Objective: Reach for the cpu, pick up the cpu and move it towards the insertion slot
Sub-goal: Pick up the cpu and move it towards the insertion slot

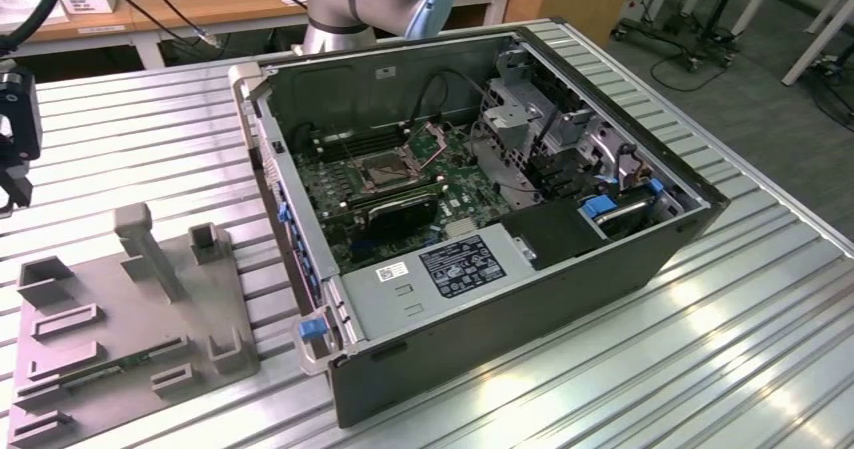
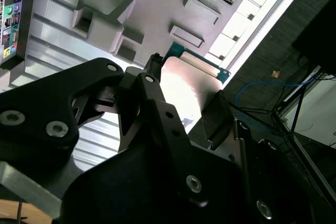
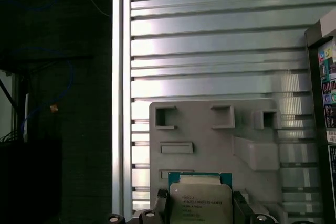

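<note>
The tool (image 3: 200, 196) is clamped on the cpu (image 3: 200, 200) by two opposite edges. The chip is square, with its silvery face turned to the first wrist view.

- cpu (image 3: 199, 203): pale silvery metal face, smooth, with a soft sheen; thin green rim
- gripper (image 2: 184, 85): matt black links; bright metal screw heads
- insertion slot (image 1: 390, 172): dark socket; silvery metal bracket
- table (image 1: 694, 349): bare ribbed metal, glossy under glare
- holder tray (image 1: 134, 314): grey plastic, matt, smooth
- computer case (image 1: 534, 314): dark matt outer wall; pale sheet metal inside
</note>
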Tool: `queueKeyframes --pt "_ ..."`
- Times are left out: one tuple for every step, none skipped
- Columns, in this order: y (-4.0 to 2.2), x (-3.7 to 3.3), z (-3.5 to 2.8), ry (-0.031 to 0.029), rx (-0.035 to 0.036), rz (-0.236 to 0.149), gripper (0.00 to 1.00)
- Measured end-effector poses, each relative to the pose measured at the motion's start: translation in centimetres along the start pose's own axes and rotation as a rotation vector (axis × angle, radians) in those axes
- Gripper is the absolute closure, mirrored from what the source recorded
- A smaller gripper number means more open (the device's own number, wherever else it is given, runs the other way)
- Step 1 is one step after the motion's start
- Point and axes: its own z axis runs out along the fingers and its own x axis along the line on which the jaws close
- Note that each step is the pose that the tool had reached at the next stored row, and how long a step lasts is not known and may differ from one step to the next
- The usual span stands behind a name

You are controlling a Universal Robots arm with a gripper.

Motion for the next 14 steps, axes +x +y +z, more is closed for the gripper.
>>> queueKeyframes --pt "0.0 -0.05 -0.01 0.0001 0.0 0.0 0.45" --pt "0.01 -0.1 0.0 0.0 0.0 0.0 0.45" --pt "0.0 -0.17 0.0 0.0 -0.0001 0.0 0.45" --pt "0.01 -0.23 -0.01 0.0 0.0 0.0 0.45" --pt "0.01 -0.3 -0.01 0.0001 0.0 0.0 0.45" --pt "0.02 -0.35 -0.01 0.0 0.0 0.0 0.45" --pt "0.02 -0.4 -0.01 0.0001 0.0 0.0 0.45" --pt "0.02 -0.45 -0.02 0.0001 0.0001 0.0 0.45" --pt "0.02 -0.5 -0.01 0.0 0.0 0.0 0.45" --pt "0.02 -0.55 -0.01 -0.0001 0.0 0.0 0.45" --pt "0.02 -0.59 -0.01 0.0001 0.0 0.0 0.45" --pt "0.03 -0.63 -0.01 0.0001 0.0 0.0 0.45" --pt "0.03 -0.68 -0.02 0.0001 0.0 0.0 0.45" --pt "0.03 -0.72 -0.01 0.0 0.0 0.0 0.45"
